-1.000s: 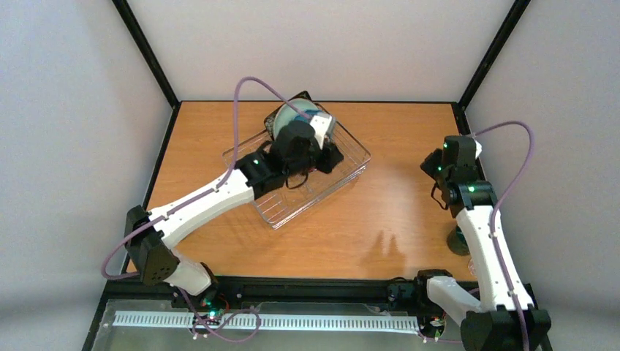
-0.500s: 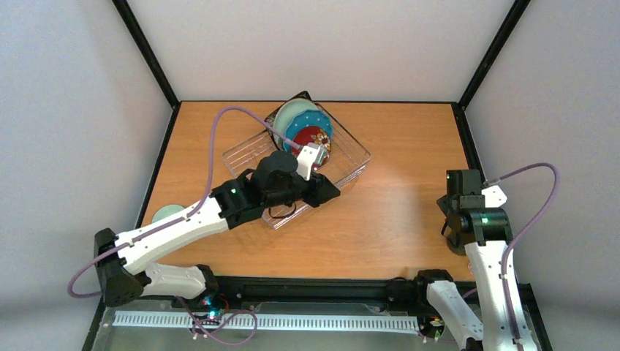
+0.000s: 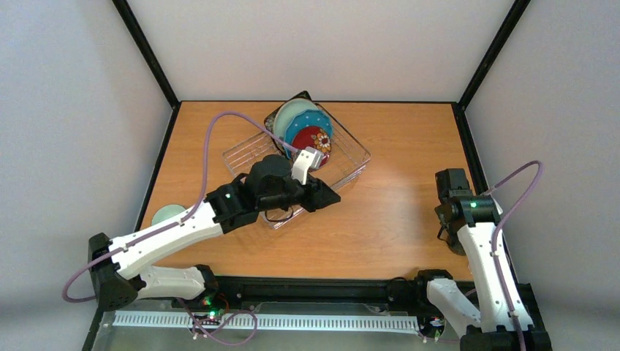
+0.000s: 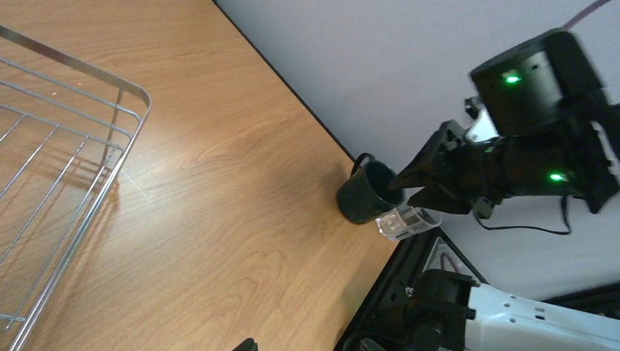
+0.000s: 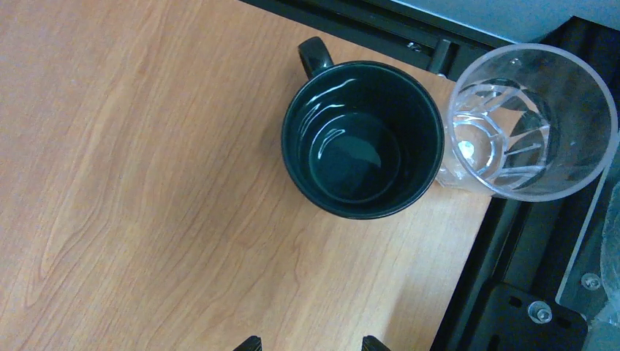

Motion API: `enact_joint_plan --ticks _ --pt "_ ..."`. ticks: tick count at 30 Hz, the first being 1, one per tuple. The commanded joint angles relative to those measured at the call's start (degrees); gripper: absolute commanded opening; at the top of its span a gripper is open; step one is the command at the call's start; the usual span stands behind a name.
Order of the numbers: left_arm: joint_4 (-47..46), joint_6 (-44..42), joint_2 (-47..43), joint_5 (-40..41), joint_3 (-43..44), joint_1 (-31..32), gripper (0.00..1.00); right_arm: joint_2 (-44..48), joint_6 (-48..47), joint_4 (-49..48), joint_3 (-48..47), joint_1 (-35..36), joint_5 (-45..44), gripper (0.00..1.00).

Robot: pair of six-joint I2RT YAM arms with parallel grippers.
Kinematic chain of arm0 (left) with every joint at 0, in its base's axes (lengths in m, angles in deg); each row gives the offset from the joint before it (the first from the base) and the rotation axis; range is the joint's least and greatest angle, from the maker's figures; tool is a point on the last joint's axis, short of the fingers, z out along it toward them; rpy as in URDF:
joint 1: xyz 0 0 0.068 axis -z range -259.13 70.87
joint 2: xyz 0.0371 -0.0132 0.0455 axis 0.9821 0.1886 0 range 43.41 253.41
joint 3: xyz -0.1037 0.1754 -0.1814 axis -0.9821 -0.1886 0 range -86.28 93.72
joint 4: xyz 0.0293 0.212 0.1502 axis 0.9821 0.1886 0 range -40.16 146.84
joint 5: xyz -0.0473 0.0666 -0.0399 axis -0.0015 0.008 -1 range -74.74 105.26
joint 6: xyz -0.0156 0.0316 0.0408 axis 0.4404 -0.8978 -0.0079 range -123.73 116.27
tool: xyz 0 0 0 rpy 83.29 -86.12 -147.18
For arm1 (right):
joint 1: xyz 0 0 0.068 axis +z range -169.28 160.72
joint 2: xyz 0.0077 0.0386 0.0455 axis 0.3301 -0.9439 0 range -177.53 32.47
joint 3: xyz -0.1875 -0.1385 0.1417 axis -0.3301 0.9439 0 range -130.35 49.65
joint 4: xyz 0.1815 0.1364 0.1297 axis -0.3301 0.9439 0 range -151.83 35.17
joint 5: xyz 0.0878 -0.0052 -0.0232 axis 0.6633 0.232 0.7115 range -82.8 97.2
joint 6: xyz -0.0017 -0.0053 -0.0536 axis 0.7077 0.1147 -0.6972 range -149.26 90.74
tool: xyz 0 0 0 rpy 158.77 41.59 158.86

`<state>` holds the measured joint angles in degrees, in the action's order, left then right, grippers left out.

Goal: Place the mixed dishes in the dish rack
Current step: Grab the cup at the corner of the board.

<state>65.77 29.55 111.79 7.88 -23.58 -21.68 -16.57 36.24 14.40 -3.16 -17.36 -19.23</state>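
Note:
The dish rack (image 3: 343,170) sits at mid-table and holds a black square plate (image 3: 280,111), a pale mint plate (image 3: 294,113), a blue dotted plate (image 3: 316,123) and a small red floral plate (image 3: 314,139), all on edge. My left gripper (image 3: 327,196) hangs open and empty over the rack's near corner (image 4: 110,139). A dark green mug (image 5: 362,139) and a clear glass cup (image 5: 530,121) stand touching at the table's near right edge. My right gripper (image 5: 311,344) is open just above them, holding nothing. A mint bowl (image 3: 168,214) lies at the near left.
The black table frame (image 5: 475,292) runs right beside the glass cup. White walls close in the table on three sides. The left arm's purple cable (image 3: 212,146) loops over the rack's left side.
My left arm has pulled back from the plates toward the near left, uncovering the red plate and the mint bowl. My right arm has swung to the near right edge, over the mug.

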Motion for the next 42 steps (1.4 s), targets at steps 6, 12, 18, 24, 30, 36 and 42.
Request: enact_joint_plan --ticks 6,12,18,24,30,36,42 --pt "-0.7 -0.8 -4.5 -3.9 0.2 0.7 0.78 -3.9 2.0 -3.7 0.4 -5.4 -3.1 0.8" --pt "0.6 -2.7 -5.7 -3.4 0.9 0.7 0.81 -7.1 -6.7 -11.3 1.3 -12.9 0.1 0.8" --pt "0.8 -4.3 -5.4 -2.0 1.0 0.7 0.83 -9.6 -12.4 -17.8 4.2 -18.1 3.1 0.8" --pt "0.6 -4.8 -4.6 -2.5 1.1 0.7 0.83 -11.3 -13.9 -21.8 5.3 -21.0 5.1 0.8" --pt "1.3 -5.9 -4.0 -1.5 1.9 0.7 0.85 -13.0 -14.3 -25.1 7.7 -23.6 8.0 0.8" --pt "1.3 -5.9 -3.2 -1.5 2.1 0.7 0.85 -14.9 -15.1 -27.3 9.1 -24.9 9.0 0.8" --pt "1.5 -5.9 -2.8 -1.2 2.6 0.7 0.85 -16.0 -16.3 -29.5 10.3 -26.7 9.7 0.8"
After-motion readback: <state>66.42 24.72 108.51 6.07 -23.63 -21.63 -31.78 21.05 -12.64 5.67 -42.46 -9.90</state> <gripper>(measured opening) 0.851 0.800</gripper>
